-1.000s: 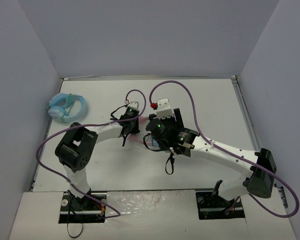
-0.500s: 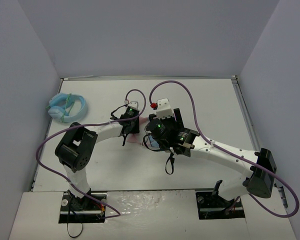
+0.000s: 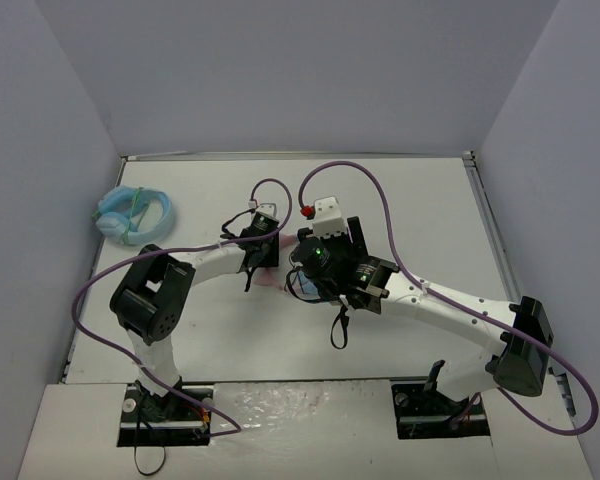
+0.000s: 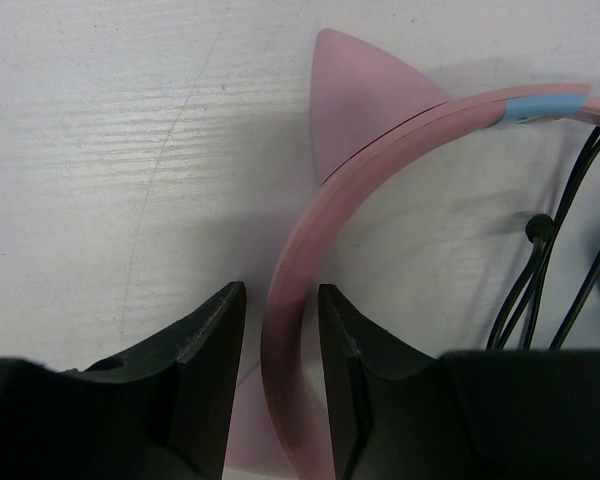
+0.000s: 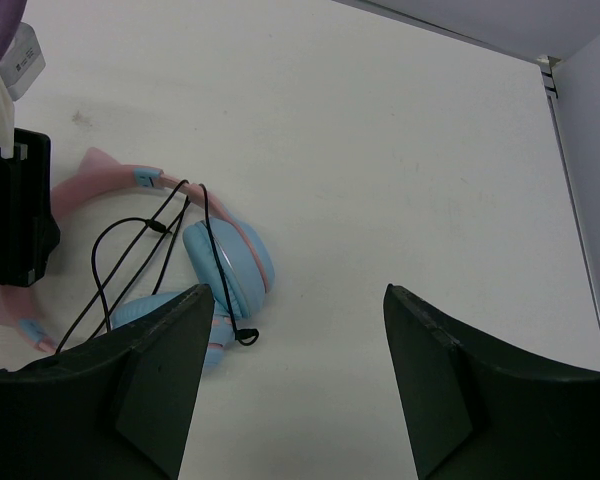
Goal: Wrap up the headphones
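The headphones (image 5: pixel 230 265) lie flat on the table with their pink cat-eared headband (image 4: pixel 355 100) and light blue ear cups. Their thin black cable (image 5: pixel 130 260) runs in loops across the band. My left gripper (image 4: pixel 280 290) straddles the headband, its jaws slightly open with a thin gap beside the band. My right gripper (image 5: pixel 298 292) hovers wide open just right of the ear cups, with nothing between its fingers. From above, both wrists cover most of the headphones (image 3: pixel 272 272).
A light blue looped item (image 3: pixel 135 213) lies at the table's far left edge. The white table (image 3: pixel 430 220) is walled on three sides. The two arms crowd together over its middle, and a purple hose arcs above each of them.
My left gripper's jaws have parted a little from the headband. Neither arm has visibly moved in the top view.
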